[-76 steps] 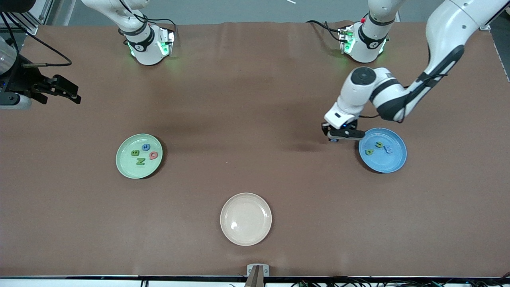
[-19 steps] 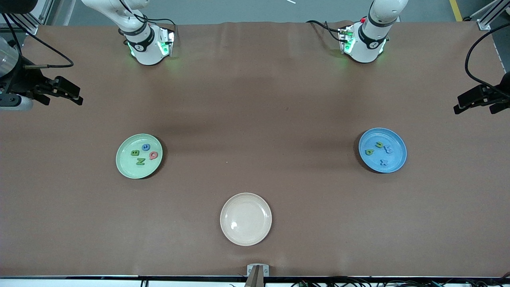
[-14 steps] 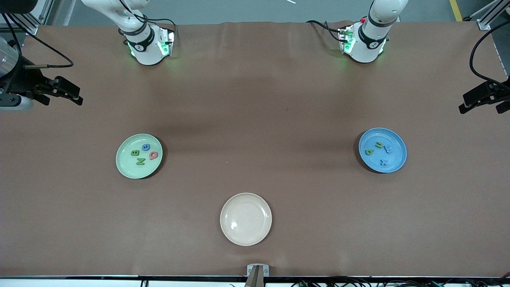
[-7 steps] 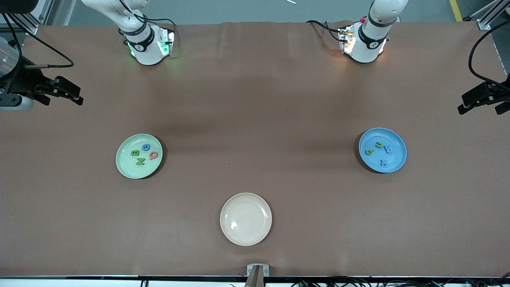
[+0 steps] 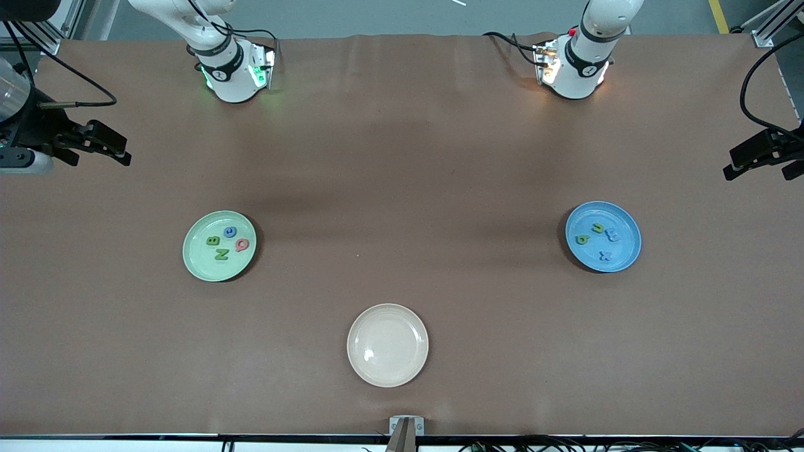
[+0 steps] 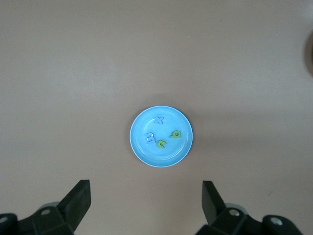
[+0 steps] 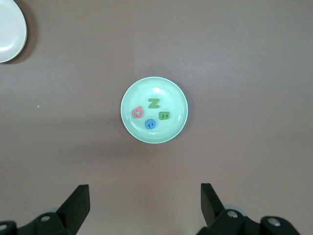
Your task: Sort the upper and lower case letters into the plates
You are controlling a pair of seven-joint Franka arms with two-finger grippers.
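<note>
Both arms wait at the table's ends, letters lying in the two plates.

The left hand (image 5: pixel 754 164) hangs at the edge of the table at the left arm's end, its fingers spread wide and holding nothing; the right hand (image 5: pixel 103 147) hangs at the edge at the right arm's end, likewise spread wide and bare. The blue plate (image 5: pixel 625 257) lies toward the left arm's end and holds four small letters, two green and two blue. The mint green plate (image 5: pixel 198 260) lies toward the right arm's end and holds a green B, a green N, a blue letter and a pink one. The cream plate (image 5: pixel 387 370), with nothing in it, sits near the middle of the table edge nearest the front camera, between the other two.
</note>
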